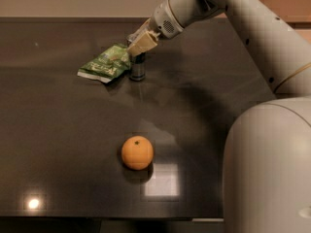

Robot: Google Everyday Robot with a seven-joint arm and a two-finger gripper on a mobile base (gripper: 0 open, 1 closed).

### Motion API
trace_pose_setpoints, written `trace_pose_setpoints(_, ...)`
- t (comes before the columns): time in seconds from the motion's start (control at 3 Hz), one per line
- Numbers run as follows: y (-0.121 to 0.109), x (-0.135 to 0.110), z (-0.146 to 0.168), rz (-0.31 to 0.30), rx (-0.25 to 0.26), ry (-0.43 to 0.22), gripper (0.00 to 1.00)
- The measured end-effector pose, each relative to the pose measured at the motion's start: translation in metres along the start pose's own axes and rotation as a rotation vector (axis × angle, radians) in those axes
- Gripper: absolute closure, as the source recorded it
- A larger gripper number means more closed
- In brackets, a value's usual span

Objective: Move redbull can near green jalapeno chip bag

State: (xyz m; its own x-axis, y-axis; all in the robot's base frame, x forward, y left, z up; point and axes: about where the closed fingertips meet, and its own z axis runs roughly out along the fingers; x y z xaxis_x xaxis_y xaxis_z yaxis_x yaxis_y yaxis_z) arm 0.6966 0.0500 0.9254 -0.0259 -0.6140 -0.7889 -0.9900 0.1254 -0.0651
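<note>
The redbull can stands upright on the dark table, at the back centre. It touches, or nearly touches, the right edge of the green jalapeno chip bag, which lies flat to its left. My gripper reaches in from the upper right and sits at the top of the can, hiding the can's upper part.
An orange sits alone at the front centre of the table. My arm crosses the upper right, and my pale body fills the lower right corner. The table's front edge runs along the bottom.
</note>
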Motion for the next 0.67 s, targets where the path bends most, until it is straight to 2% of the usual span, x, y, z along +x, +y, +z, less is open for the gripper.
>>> trace_pose_setpoints(0.67,-0.0050,0.0012,0.0088,-0.004,-0.010,-0.007,0.36)
